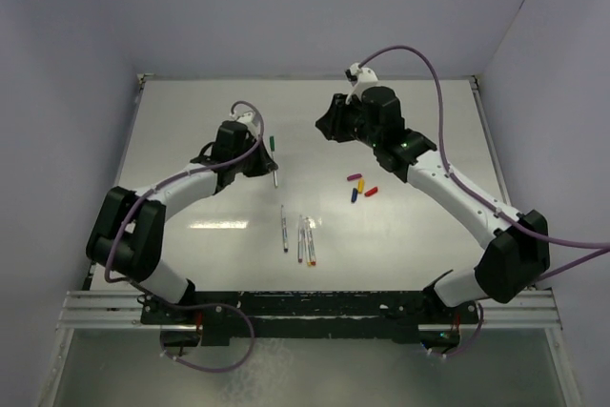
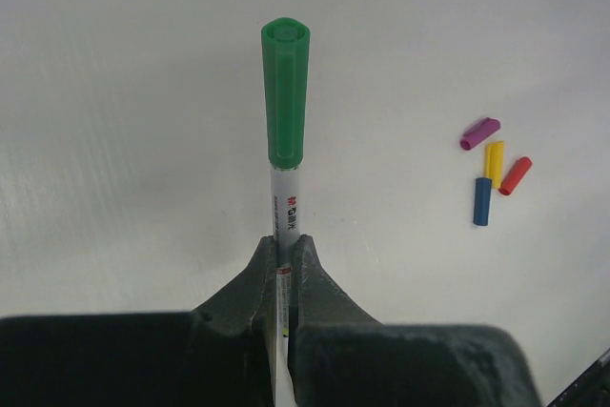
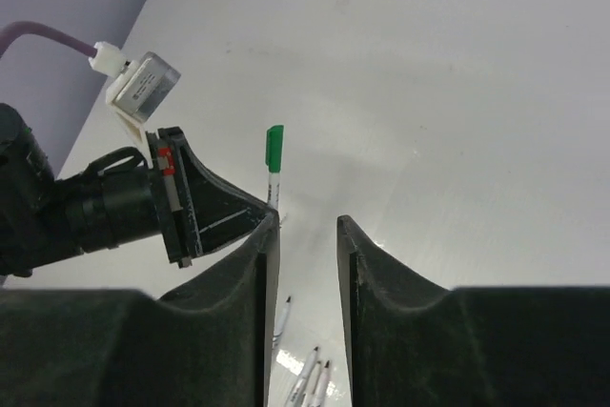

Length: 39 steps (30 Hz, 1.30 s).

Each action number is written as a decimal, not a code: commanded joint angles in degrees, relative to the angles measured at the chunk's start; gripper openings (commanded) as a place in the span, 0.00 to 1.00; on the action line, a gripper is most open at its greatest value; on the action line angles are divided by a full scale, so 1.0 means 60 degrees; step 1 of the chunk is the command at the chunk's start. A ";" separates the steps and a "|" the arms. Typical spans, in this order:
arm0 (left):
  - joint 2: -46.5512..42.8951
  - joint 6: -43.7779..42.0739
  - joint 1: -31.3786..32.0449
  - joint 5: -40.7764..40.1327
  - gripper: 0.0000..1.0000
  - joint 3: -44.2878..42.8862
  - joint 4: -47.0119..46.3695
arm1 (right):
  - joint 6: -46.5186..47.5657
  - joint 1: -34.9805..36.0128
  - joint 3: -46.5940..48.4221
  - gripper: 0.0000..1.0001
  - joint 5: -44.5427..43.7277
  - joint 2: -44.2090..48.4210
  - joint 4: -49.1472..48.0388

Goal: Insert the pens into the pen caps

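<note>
My left gripper is shut on a white-grey pen whose end wears the green cap, held above the table. It also shows in the right wrist view, with the green cap sticking up past the left gripper. My right gripper is open and empty, a short way right of the capped pen. Loose caps lie together: magenta, yellow, red, blue. Several uncapped pens lie mid-table.
The white table has raised edges at the left and right. A metal rail with both arm bases runs along the near edge. Purple cables loop above the arms.
</note>
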<state>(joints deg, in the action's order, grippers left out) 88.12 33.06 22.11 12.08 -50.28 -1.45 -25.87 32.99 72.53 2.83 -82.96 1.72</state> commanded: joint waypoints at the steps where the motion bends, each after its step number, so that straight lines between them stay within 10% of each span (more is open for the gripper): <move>1: 0.0747 -0.0421 -0.0203 -0.0526 0.00 -0.0925 0.0750 | 0.0643 -0.0005 0.0242 0.25 -0.0836 0.0457 0.0056; 8: 0.1877 -0.0638 -0.0387 -0.0947 0.00 -0.1983 0.1481 | 0.1302 -0.0318 -0.0904 0.44 -0.1451 0.1169 -0.0913; 21: 0.3286 -0.1063 -0.0406 -0.1501 0.02 -0.3421 0.2457 | 0.1372 -0.0431 -0.0756 0.41 -0.1426 0.0876 0.0178; 29: 0.3879 -0.1057 -0.0418 -0.1710 0.08 -0.3869 0.2769 | 0.0917 -0.0474 -0.0717 0.77 -0.1244 0.0440 0.0354; 39: 0.4043 -0.1056 -0.0416 -0.1676 0.23 -0.3896 0.2674 | 0.0810 -0.0500 -0.1000 0.86 -0.1364 0.0471 0.0121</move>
<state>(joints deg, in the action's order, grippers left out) 111.85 27.81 19.92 2.90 -72.12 14.70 -20.36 30.30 66.70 -4.01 -81.58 4.43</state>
